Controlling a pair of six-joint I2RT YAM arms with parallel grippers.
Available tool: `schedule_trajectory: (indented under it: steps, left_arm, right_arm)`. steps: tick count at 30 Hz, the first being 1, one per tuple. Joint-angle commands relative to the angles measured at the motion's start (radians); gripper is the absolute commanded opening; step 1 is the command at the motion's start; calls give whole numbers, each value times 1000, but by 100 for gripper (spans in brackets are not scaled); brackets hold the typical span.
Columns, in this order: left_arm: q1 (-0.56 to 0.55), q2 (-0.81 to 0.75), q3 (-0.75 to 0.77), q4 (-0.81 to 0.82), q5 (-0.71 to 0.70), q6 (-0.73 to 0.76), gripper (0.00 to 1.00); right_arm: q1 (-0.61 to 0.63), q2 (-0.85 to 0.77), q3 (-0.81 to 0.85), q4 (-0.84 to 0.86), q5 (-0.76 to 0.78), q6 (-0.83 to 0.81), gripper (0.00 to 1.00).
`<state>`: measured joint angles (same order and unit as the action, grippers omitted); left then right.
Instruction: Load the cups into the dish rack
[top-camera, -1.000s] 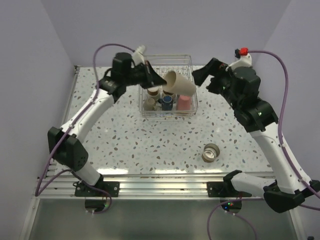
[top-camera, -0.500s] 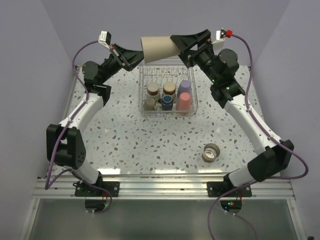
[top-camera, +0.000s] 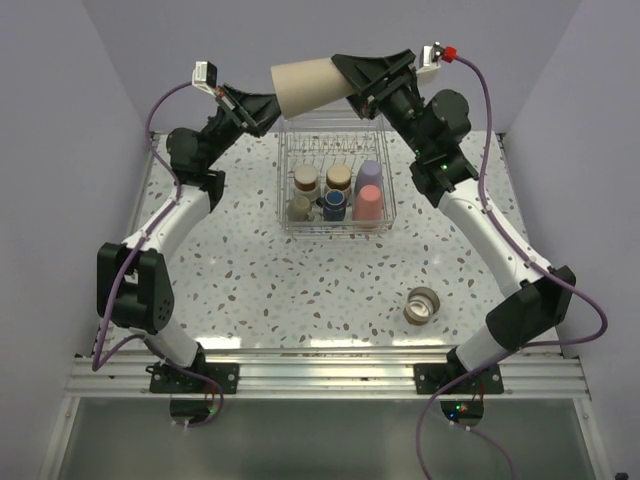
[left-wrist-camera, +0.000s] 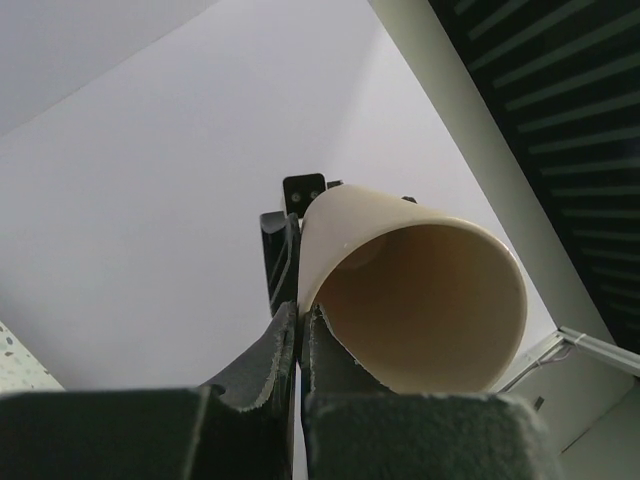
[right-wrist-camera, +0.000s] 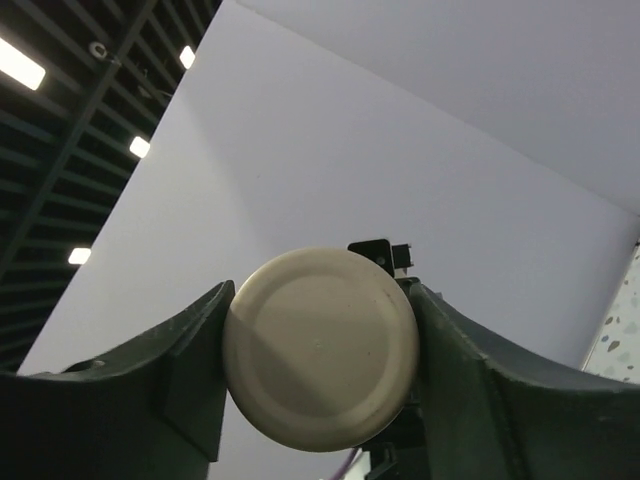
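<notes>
The left gripper (top-camera: 271, 106) is pinching the rim of the tan cup (top-camera: 308, 86) while the right gripper (top-camera: 346, 73) is clasping its base, high above the dish rack (top-camera: 338, 229).

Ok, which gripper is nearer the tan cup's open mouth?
Left. The left gripper pinches the wall of the tan cup at its mouth; the right gripper clasps its closed base at the opposite end.
</notes>
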<state>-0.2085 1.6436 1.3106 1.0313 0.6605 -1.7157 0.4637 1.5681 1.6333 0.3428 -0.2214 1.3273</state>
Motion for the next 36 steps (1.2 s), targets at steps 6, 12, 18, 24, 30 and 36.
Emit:
schedule_trajectory:
  steps: [6, 12, 18, 24, 30, 36]
  left_arm:
    - [-11, -33, -4, -106, 20, 99, 4]
    - [46, -122, -65, -382, 53, 257, 50]
    - [109, -183, -93, -765, 27, 522, 66]
    - [141, -185, -73, -1081, -25, 763, 64]
    - [141, -171, -86, -1174, -82, 844, 61]
    - [141, -114, -48, -1231, -88, 929, 57]
  right_arm:
    - [41, 43, 109, -172, 10, -114, 14]
    - [29, 35, 155, -392, 115, -299, 0]
    - [-5, 118, 273, -548, 244, -511, 0]
    - [-28, 314, 480, -599, 376, -715, 0]
    - [-56, 653, 836, -645, 508, -827, 0]
    - [-96, 858, 964, -503, 603, -893, 0]
